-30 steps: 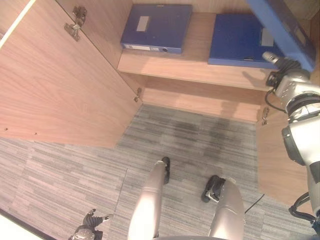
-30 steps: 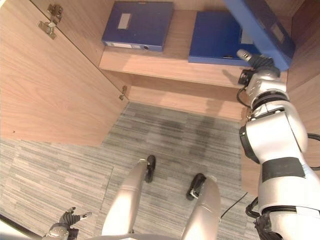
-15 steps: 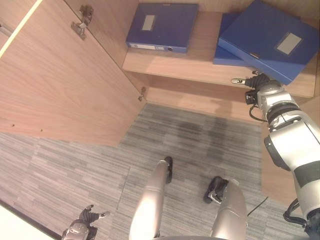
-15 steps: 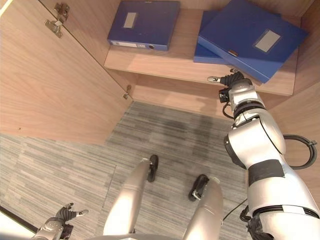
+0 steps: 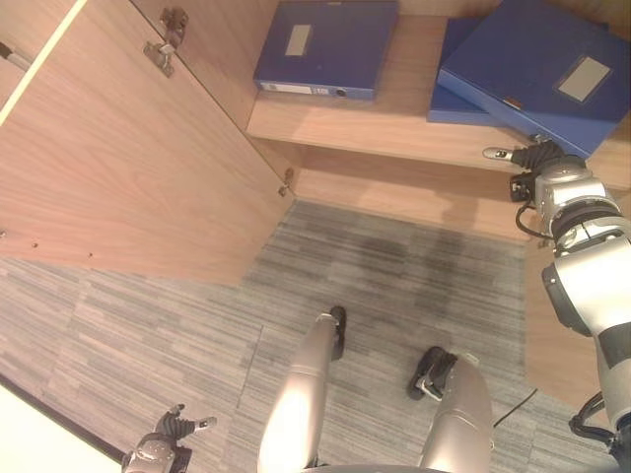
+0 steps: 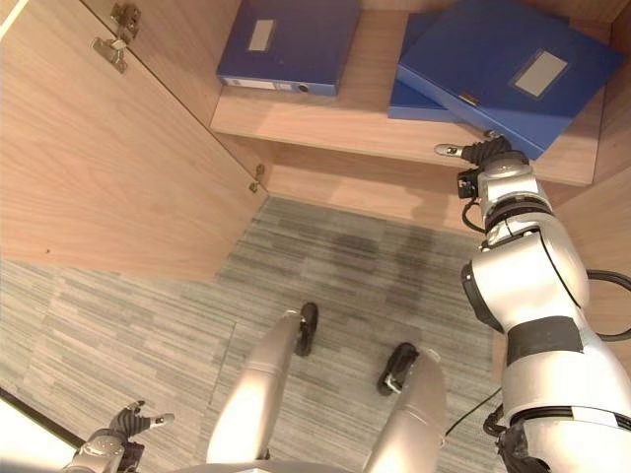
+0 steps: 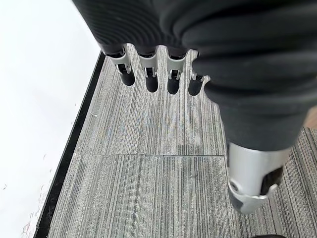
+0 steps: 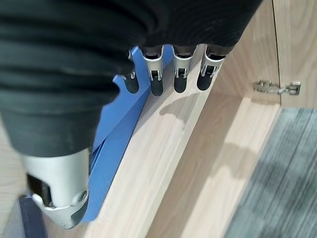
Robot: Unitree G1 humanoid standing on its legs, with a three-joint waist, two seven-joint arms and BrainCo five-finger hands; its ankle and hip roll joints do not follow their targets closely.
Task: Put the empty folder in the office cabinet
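Standing open, the wooden cabinet (image 5: 148, 168) is seen with its shelf (image 5: 394, 123) holding three blue folders. The folder (image 5: 537, 69) rests tilted atop another (image 5: 455, 99). The right hand (image 5: 537, 158), fingers relaxed and released, hangs just beside it. The left hand (image 5: 163, 448) hangs slack above the carpet (image 5: 148, 345).

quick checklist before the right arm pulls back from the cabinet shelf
1. Top folder on the shelf: ok, lying askew on the folder beneath, one corner near the shelf edge.
2. Right hand released: ok, fingers straight, curled round nothing.
3. Hand clear of the top folder: cannot tell, fingertips sit right at its edge.
4. Third folder undisturbed: ok, flat on the shelf's left side.
5. Cabinet door open: ok.
6. Left hand idle: ok, low over the carpet, holding nothing.
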